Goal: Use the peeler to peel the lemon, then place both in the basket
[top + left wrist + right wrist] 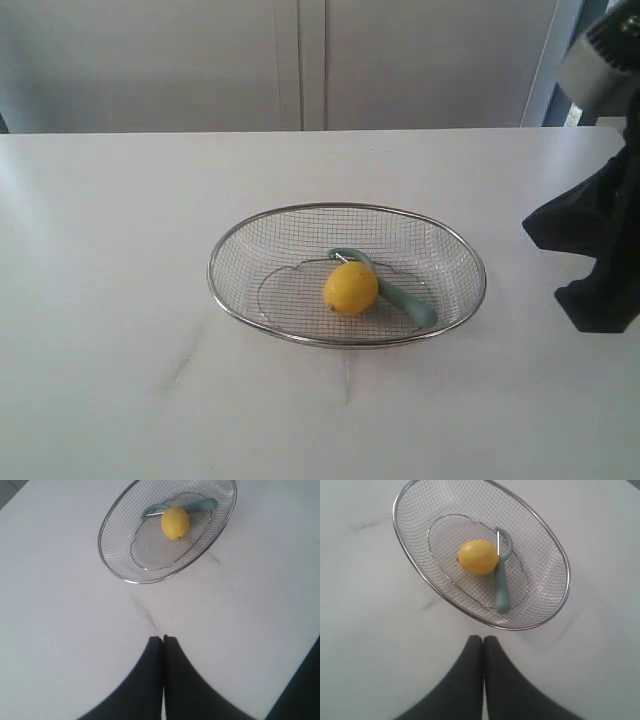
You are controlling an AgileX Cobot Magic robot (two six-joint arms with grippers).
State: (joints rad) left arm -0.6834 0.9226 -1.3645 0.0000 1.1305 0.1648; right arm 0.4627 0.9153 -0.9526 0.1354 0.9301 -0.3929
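The yellow lemon [351, 288] lies in the middle of the wire basket [245, 303], with the teal peeler [408, 300] resting against it, head toward the back. Both wrist views show them too: lemon [175, 523], peeler [199, 504], basket [110, 555]; lemon [478, 557], peeler [501, 592], basket [410, 565]. My left gripper [163, 639] is shut and empty, held above bare table well away from the basket. My right gripper [483, 639] is shut and empty, held high above the table to the right of the basket. In the exterior view only the right arm [600, 240] shows, at the right edge.
The white table [120, 300] runs around the basket on every side. A pale wall [300, 60] stands behind the table's far edge.
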